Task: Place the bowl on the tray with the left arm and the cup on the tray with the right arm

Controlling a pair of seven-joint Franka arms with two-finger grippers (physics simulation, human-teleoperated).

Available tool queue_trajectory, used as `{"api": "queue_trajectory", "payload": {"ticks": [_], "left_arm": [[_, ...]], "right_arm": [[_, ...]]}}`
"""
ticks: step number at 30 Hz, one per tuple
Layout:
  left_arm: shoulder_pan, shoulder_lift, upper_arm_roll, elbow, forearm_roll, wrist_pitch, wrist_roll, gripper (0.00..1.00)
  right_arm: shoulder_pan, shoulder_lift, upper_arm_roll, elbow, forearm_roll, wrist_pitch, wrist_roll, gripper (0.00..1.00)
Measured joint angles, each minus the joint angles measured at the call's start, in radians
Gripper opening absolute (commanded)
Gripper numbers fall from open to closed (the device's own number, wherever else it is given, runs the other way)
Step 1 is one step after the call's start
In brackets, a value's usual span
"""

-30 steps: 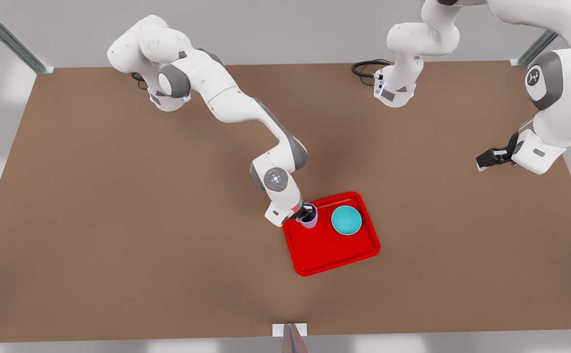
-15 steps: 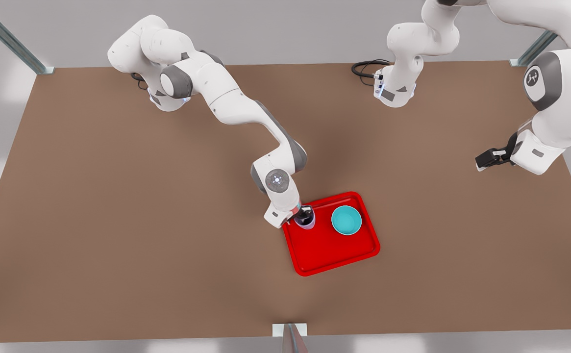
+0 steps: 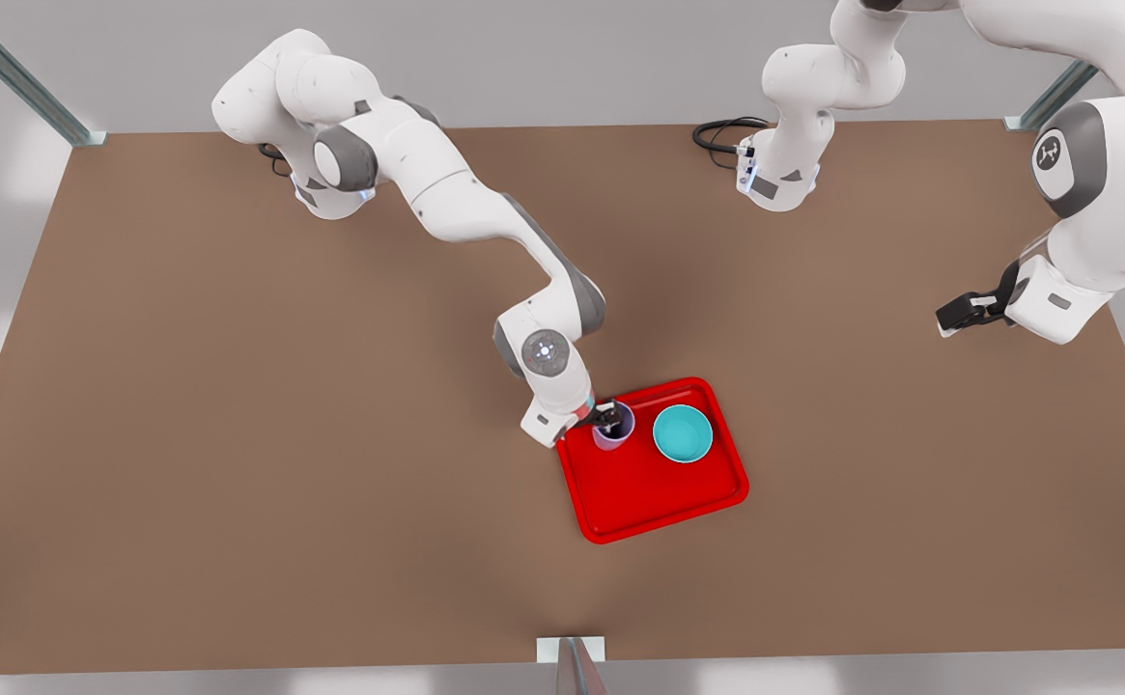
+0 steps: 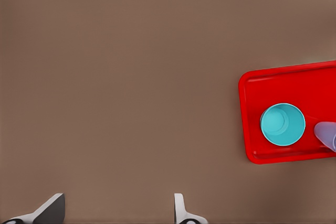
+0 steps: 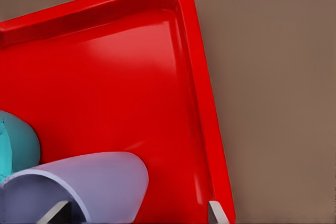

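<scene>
On the brown surface (image 3: 234, 434) in the front view, the red tray (image 3: 663, 502) carries the bowl (image 3: 683, 433) and, just to its left, the cup (image 3: 613, 428). The right claw (image 3: 606, 417) sits at the cup's rim, one finger inside and one outside, though whether it presses the wall I cannot tell. The left claw (image 3: 958, 316) waits well apart at the far right.

From the left wrist, the left claw (image 4: 118, 211) is spread wide over bare surface, bowl (image 4: 282, 124) on tray (image 4: 249, 129).

From the right wrist, the right claw (image 5: 136, 211) straddles the cup (image 5: 100, 184) wall, bowl (image 5: 18, 145) beside it, both on the tray (image 5: 131, 77)
</scene>
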Motion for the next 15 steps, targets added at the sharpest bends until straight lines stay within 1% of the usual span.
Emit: {"api": "queue_trajectory", "payload": {"ticks": [2, 4, 5, 7, 8, 9, 10, 11, 12, 13, 14, 15], "left_arm": [[-0.001, 0.005, 0.001, 0.000, 0.000, -0.001, 0.000, 1.00], [0.000, 0.010, 0.000, 0.000, 0.000, -0.001, 0.000, 1.00], [-0.003, 0.010, -0.002, 0.001, 0.000, 0.000, 0.001, 1.00], [-0.014, 0.011, -0.006, 0.003, -0.001, 0.000, 0.002, 1.00], [-0.010, 0.013, -0.006, 0.010, -0.002, 0.008, 0.002, 1.00], [-0.004, 0.013, -0.006, 0.011, -0.002, 0.013, 0.002, 1.00], [-0.002, 0.014, -0.006, 0.011, -0.003, 0.020, 0.002, 1.00], [0.000, 0.010, -0.006, 0.011, -0.004, 0.023, 0.003, 1.00], [0.005, 0.011, -0.006, 0.011, -0.004, 0.022, 0.002, 1.00], [-0.001, 0.016, -0.006, 0.009, -0.004, 0.020, 0.004, 1.00], [-0.013, 0.018, -0.006, 0.009, -0.004, 0.018, 0.005, 1.00], [-0.011, 0.017, -0.008, 0.009, -0.006, 0.021, 0.003, 1.00]], "right_arm": [[0.000, -0.024, 0.005, -0.003, 0.001, -0.006, 0.000, 1.00], [-0.007, -0.080, 0.005, -0.010, 0.000, -0.042, 0.000, 1.00], [-0.026, -0.139, 0.002, -0.015, -0.003, -0.099, -0.003, 1.00], [-0.074, -0.262, -0.008, -0.015, -0.015, -0.319, -0.013, 1.00], [-0.149, -0.330, -0.008, -0.015, -0.021, -0.465, -0.026, 1.00], [-0.195, -0.384, -0.007, -0.015, -0.068, -0.584, -0.091, 1.00], [-0.242, -0.431, -0.008, -0.015, -0.164, -0.673, -0.191, 1.00], [-0.283, -0.474, -0.008, -0.014, -0.290, -0.733, -0.321, 1.00], [-0.317, -0.502, 0.002, -0.018, -0.414, -0.747, -0.480, 1.00], [-0.471, -0.612, 0.160, -0.127, -0.523, -0.719, -0.517, 1.00], [-0.629, -0.720, 0.380, -0.254, -0.690, -0.664, -0.516, 1.00], [-0.748, -0.789, 0.465, -0.330, -0.706, -0.656, -0.508, 1.00]]}}
